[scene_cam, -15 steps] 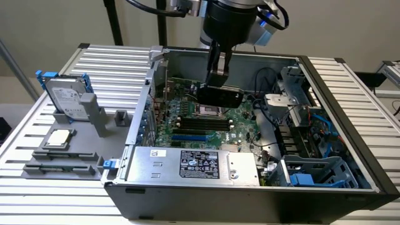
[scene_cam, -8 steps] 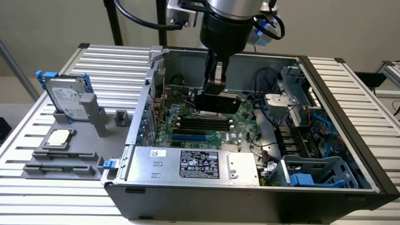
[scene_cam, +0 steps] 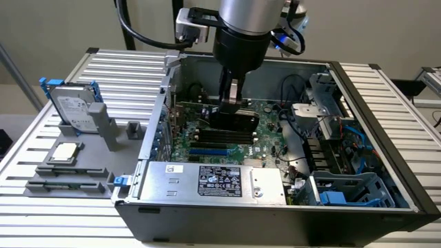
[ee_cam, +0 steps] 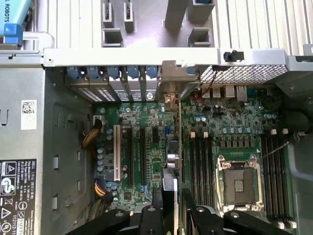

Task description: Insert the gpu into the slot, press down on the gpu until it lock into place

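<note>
Plastic, bright blue and narrow, marks the slot (scene_cam: pixel 208 151) on the green motherboard (scene_cam: pixel 180 140). Near the exterior view's middle, my gripper (scene_cam: pixel 232 105) is clamped on the gpu (scene_cam: pixel 234 120), its flat black shroud held upright by the top edge, I judge so its contact edge faces the board. Whether it is seated, I cannot tell.

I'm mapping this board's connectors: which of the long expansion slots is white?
The white slot beside the yellow-and-black wire bundle, farthest from the gpu in the hand. The neighbouring slots are black.
</note>
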Action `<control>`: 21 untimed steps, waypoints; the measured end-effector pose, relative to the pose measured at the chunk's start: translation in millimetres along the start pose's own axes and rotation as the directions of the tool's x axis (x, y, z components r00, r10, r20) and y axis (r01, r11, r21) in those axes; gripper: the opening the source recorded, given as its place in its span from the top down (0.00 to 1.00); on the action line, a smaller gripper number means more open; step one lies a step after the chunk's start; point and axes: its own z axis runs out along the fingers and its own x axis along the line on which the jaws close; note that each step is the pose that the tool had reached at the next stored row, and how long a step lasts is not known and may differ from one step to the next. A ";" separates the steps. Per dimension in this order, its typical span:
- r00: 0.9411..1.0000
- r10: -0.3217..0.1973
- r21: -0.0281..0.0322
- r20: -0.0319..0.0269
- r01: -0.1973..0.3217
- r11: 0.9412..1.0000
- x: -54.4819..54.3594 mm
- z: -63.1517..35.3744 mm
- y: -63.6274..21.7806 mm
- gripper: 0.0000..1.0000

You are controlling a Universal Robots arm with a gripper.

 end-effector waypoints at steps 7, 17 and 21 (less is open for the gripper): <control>1.000 -0.004 0.010 0.006 0.003 1.000 1.9 12.4 7.8 0.74; 1.000 -0.004 0.016 0.010 0.004 1.000 3.2 30.7 9.1 0.74; 1.000 -0.004 0.016 0.010 0.004 1.000 3.6 36.4 8.8 0.74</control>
